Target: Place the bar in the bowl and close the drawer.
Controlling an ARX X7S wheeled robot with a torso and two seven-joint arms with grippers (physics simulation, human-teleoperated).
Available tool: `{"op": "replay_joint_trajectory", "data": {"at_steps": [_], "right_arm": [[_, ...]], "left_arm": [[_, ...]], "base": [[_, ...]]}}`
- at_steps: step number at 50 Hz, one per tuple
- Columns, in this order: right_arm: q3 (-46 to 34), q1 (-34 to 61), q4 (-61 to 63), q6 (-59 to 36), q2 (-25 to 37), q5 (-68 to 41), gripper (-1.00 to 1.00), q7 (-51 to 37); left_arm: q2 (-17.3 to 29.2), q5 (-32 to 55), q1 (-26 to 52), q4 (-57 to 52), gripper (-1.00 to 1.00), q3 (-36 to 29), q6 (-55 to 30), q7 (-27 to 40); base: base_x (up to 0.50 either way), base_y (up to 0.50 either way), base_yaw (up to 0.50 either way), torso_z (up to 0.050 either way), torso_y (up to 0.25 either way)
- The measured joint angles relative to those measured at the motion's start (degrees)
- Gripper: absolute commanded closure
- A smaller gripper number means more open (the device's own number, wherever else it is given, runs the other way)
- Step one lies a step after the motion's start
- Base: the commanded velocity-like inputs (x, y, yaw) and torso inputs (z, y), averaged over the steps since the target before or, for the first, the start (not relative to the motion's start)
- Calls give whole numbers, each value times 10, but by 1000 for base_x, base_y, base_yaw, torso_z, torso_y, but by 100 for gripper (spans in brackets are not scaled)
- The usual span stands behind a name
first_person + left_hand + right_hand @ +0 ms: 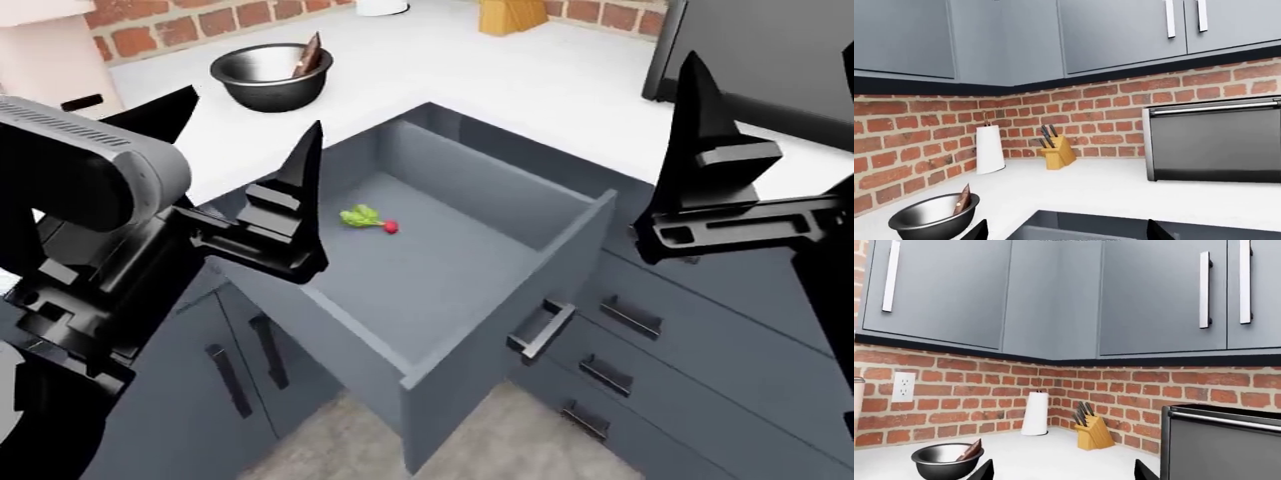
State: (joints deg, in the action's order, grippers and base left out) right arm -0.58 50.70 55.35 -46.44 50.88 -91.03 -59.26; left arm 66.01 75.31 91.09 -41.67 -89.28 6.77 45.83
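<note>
Leaning on the rim inside the bowl (271,75), the bar (310,55) is already placed. Both grippers, left (247,150) and right (694,90), are open and empty. Still open, the drawer (441,300) probably slides stiffly; I would push its flat front.

Left gripper (247,150): fingers spread, empty, raised over the drawer's near-left wall; open air above and ahead of it.
Right gripper (701,110): raised over the counter (561,85) at the drawer's far-right side; nothing touches it.
Drawer (467,330): pulled fully out between the two grippers, its front wall standing into the aisle below them.
Drawer interior: wide and bare beneath the left gripper, except a radish (367,218) lying on the floor close under its tips.
Bowl (271,75): ahead of the left gripper on the counter, open on top; the bar (310,55) leans inside against its rim.
Oven (721,60): dark bulk well ahead of the right gripper, at the back of the counter.
Knife block (1058,151), paper roll (989,149): far back at the brick wall, well apart from both grippers.
</note>
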Motion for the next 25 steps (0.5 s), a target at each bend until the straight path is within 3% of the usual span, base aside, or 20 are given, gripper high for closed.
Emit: {"op": "replay_joint_trajectory", "data": {"at_steps": [20,25], "right_arm": [[-23,72,-21,-17,24,-37,-100,-30],[-29,92,-31,-20,30,-49,-100,-39]], "left_arm": [[16,68,67,22,-100,27,-54,-25],[18,83,84,28,-100,35,-69,-28]], "base": [[370,336,0,0,0],[0,0,0,0,0]]}}
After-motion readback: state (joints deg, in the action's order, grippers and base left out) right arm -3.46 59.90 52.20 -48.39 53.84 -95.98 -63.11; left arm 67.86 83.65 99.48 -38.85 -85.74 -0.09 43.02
